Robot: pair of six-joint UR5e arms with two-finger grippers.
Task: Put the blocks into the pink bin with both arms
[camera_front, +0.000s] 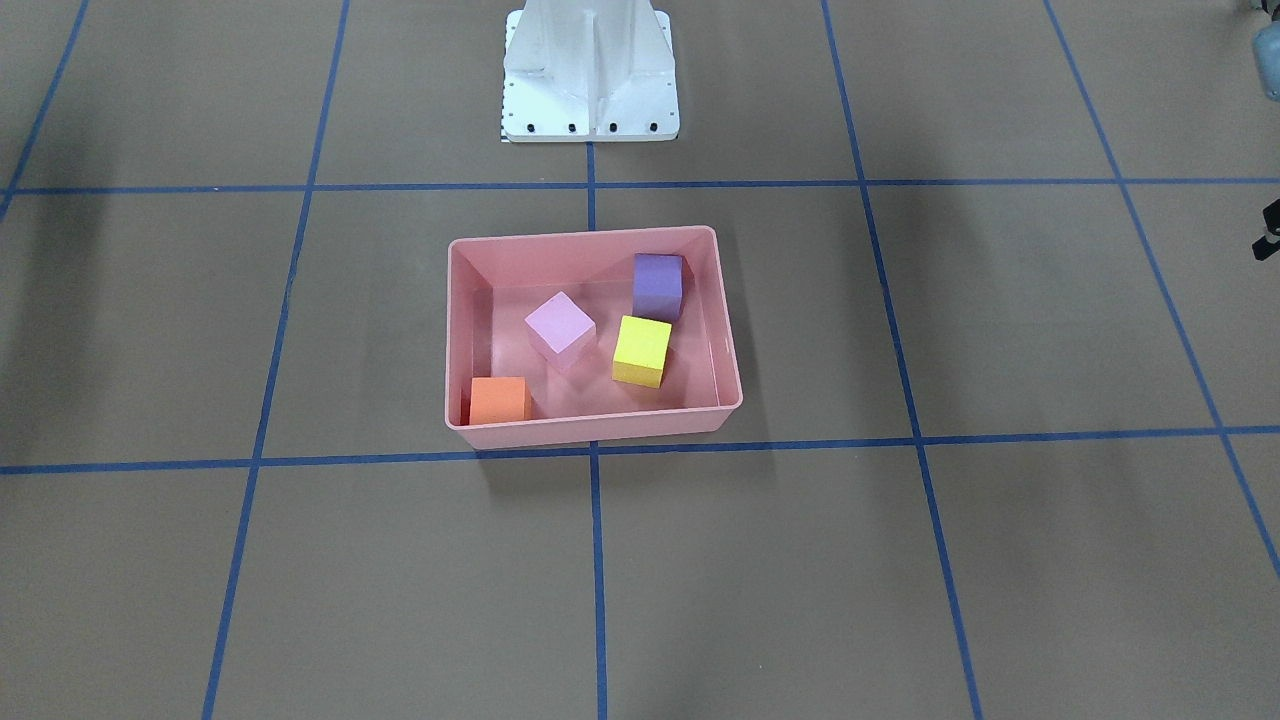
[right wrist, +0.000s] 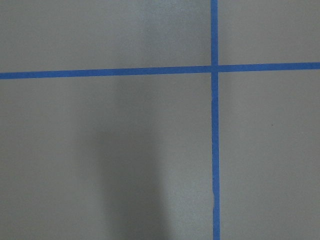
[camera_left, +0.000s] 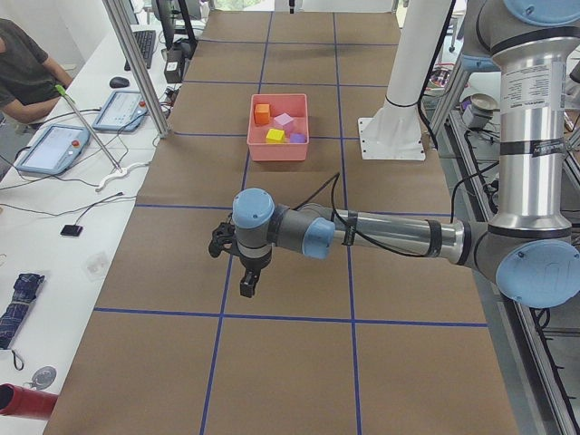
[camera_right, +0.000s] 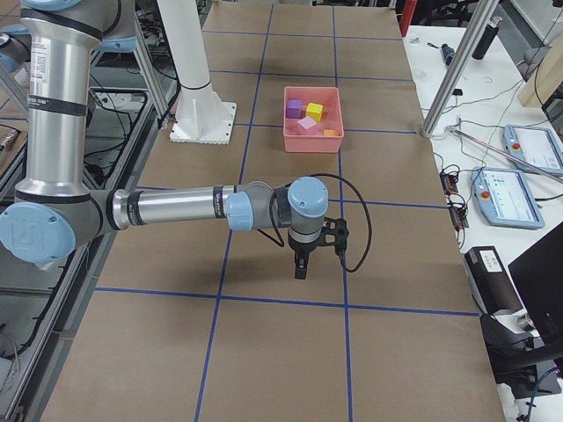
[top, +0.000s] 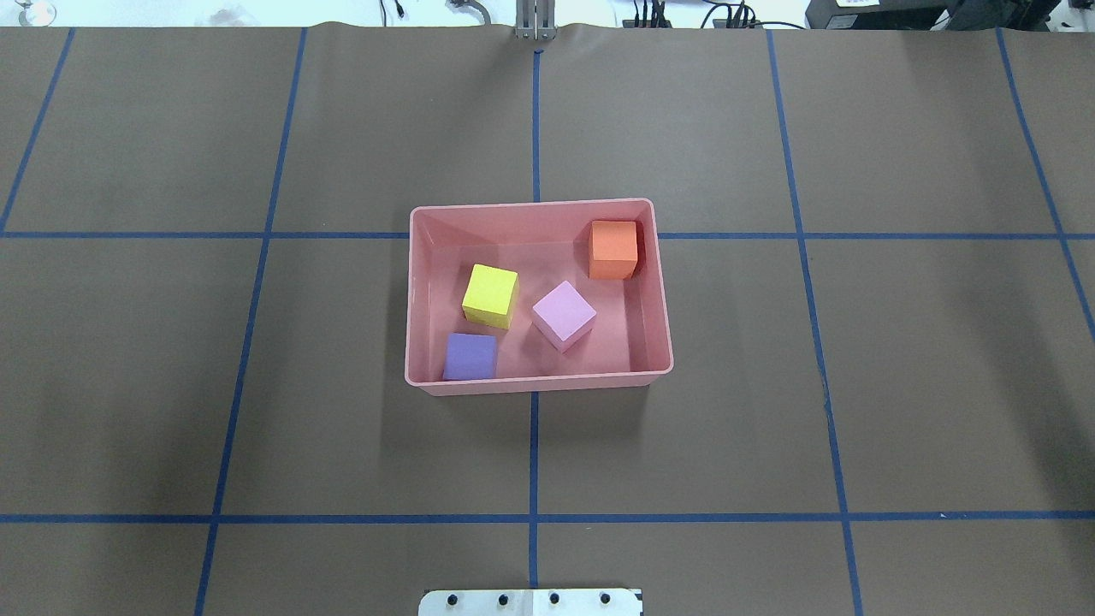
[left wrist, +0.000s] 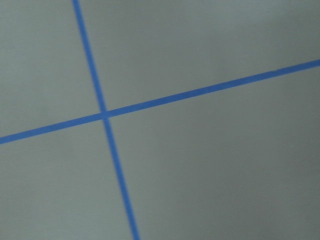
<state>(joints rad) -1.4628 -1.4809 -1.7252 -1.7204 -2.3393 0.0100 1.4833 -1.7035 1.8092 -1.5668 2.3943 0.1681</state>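
Left end effector [camera_left: 246, 288] and right end effector [camera_right: 300, 269] hang over the surface [top: 257, 385], well apart from the bin [top: 539, 387].
We cannot tell whether either is open or closed. All four blocks lie in the bin: orange [top: 613, 248] in a corner away from the robot, purple [top: 470, 356] by the robot-side wall, yellow [top: 490, 295] just beside it, lilac [top: 564, 315] near the middle.

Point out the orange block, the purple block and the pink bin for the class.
orange block [top: 614, 242]: overhead exterior view, on its top face.
purple block [top: 470, 355]: overhead exterior view, on its top face.
pink bin [top: 547, 383]: overhead exterior view, on the rim of its near wall.
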